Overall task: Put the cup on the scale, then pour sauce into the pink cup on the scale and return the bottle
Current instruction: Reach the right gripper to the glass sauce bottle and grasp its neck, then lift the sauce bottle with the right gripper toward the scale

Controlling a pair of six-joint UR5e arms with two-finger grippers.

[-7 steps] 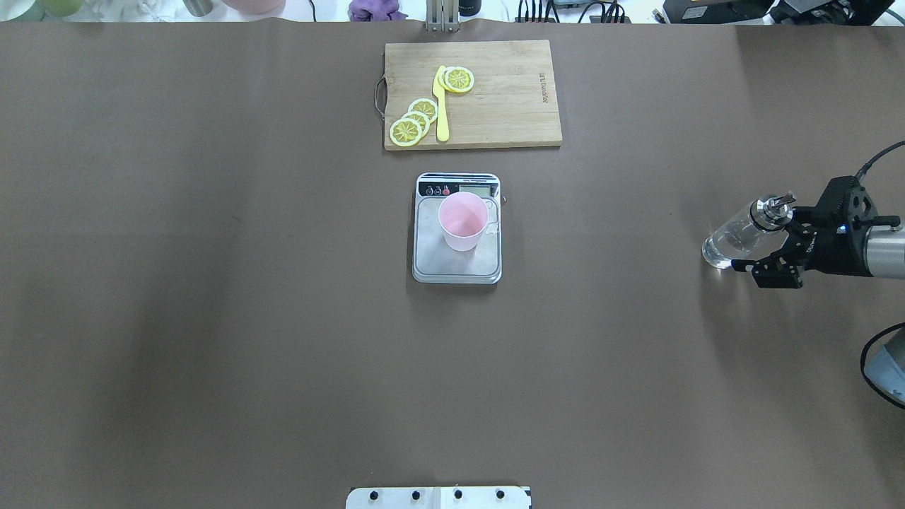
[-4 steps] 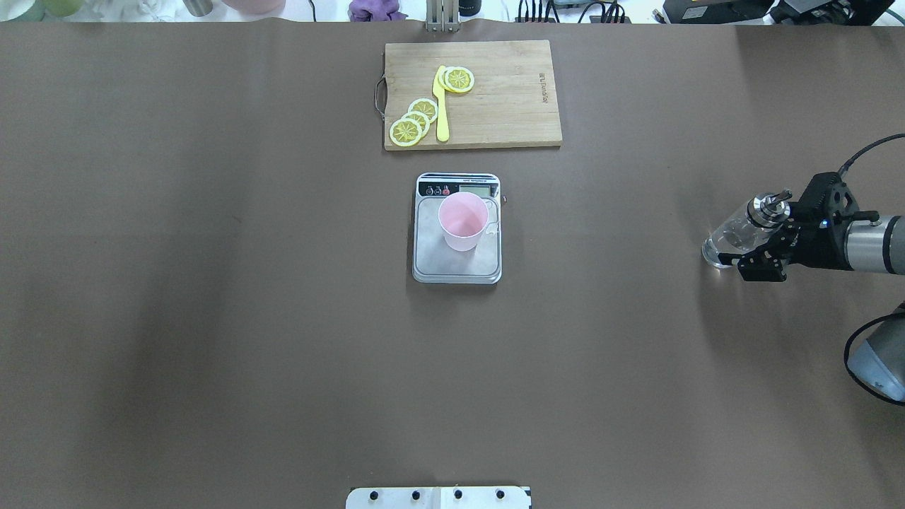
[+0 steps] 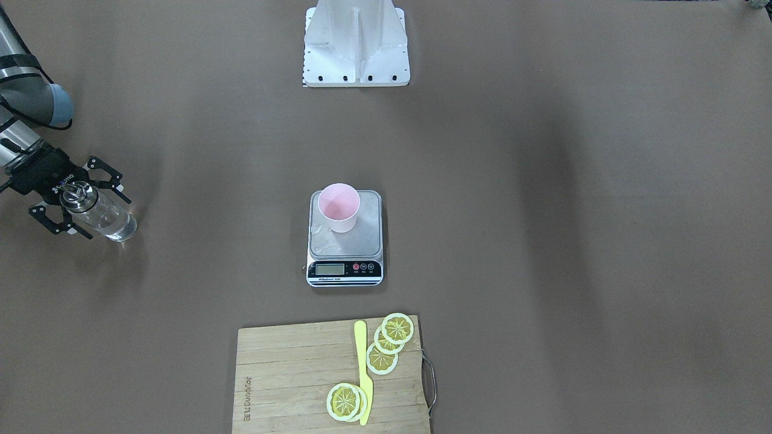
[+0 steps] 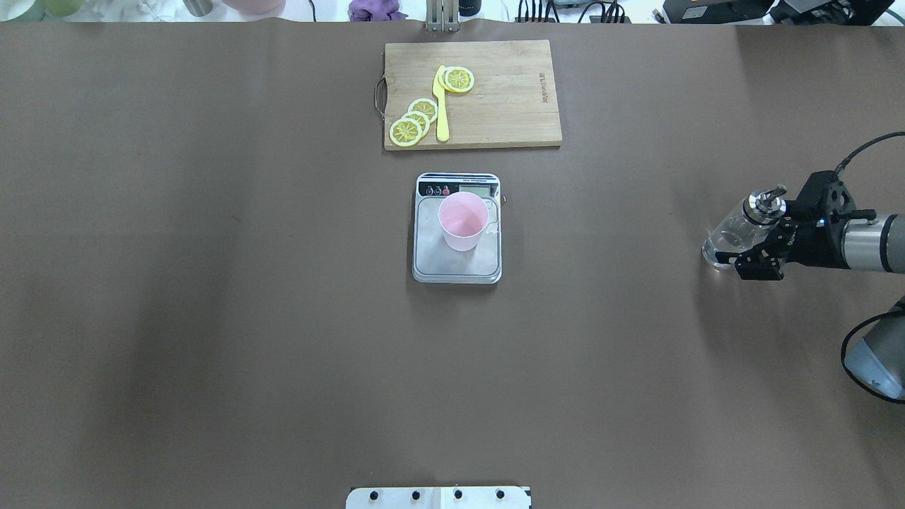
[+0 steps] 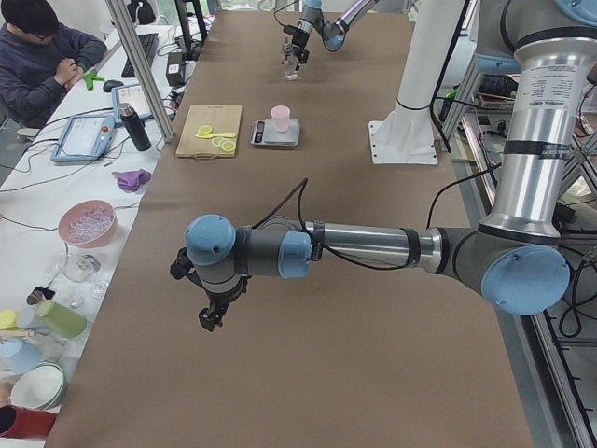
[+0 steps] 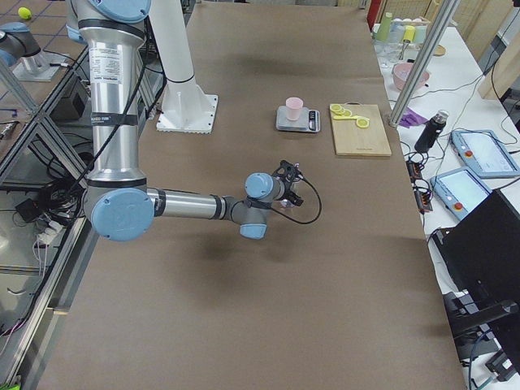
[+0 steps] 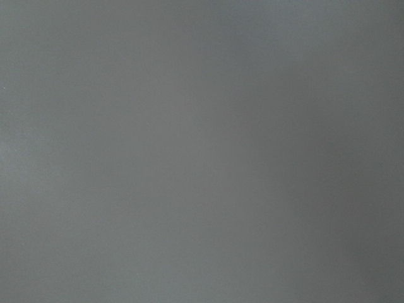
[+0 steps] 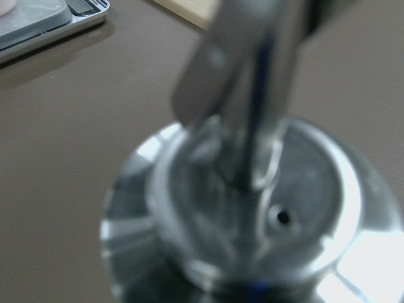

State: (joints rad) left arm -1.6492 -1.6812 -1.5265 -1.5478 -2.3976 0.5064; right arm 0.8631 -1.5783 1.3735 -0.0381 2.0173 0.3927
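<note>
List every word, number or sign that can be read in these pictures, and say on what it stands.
Cutting board: a brand mark burnt in near one short edge, too small to read.
Scale: an LCD and small print on the black strip, nothing legible.
Right tool: white lettering on its body, blurred.
No text can be quoted.

- A robotics lab: grey, blue-jointed industrial arms point(image 5: 354, 247) reach over a long, brown-covered bench point(image 4: 212, 318) with a white pedestal point(image 3: 356, 45) bolted to it.
- Aluminium frame posts point(image 6: 418, 69) stand along its edge.
- An operator point(image 5: 42, 56) sits at a side table point(image 5: 28, 271) that carries control tablets point(image 6: 486, 153) and a pink bowl point(image 5: 87, 224).
</note>
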